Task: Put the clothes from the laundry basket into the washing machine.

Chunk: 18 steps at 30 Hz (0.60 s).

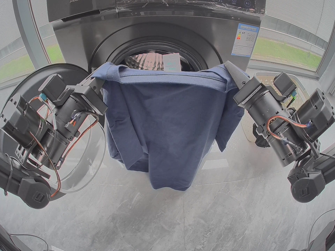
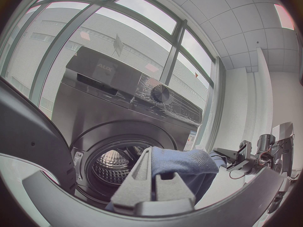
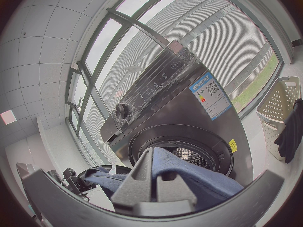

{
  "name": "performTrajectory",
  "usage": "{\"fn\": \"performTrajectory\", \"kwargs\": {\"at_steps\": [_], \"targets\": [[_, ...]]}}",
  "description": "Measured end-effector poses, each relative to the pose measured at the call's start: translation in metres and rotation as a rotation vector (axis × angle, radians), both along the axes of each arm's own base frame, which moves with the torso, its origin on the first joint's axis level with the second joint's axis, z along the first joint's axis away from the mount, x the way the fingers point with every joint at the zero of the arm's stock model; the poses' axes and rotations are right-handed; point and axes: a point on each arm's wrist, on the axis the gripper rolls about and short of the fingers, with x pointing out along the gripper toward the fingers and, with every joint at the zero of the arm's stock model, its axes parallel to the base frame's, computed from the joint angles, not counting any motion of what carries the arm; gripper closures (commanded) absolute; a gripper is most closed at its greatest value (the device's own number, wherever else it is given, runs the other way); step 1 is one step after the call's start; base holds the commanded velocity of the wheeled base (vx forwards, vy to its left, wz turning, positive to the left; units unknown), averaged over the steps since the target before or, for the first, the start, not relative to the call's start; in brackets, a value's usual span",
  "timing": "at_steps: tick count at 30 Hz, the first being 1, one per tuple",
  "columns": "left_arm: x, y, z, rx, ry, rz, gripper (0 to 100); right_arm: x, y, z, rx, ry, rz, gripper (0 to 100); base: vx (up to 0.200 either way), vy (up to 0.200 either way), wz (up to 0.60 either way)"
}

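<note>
Both L tool (image 1: 98,78) & R tool (image 1: 231,69) tight on blue shirt (image 1: 167,122), drum (image 1: 146,60) half-hidden.

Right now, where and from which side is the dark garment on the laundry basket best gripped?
Probably at the fold where the dark garment seems to hang over the laundry basket rim, coming from above: it drapes down the outer wall, so that fold is exposed.

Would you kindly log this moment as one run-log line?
left gripper: shut on blue shirt | right gripper: shut on blue shirt | shirt spread before open washing machine | basket: dark garment
</note>
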Motion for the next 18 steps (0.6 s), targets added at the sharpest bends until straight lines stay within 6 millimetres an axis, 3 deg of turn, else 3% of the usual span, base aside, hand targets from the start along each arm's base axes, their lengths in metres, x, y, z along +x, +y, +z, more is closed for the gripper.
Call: {"fn": "performTrajectory", "kwargs": {"at_steps": [11,18], "targets": [[-0.001,0.000,-0.003,0.006,0.011,-0.004,100,-0.002,-0.002,0.005,0.004,-0.006,0.000,100,0.000,0.000,0.00],[0.002,-0.012,-0.024,0.050,0.078,-0.047,100,-0.001,0.000,-0.009,-0.037,0.034,0.002,100,0.000,0.000,0.00]]}}
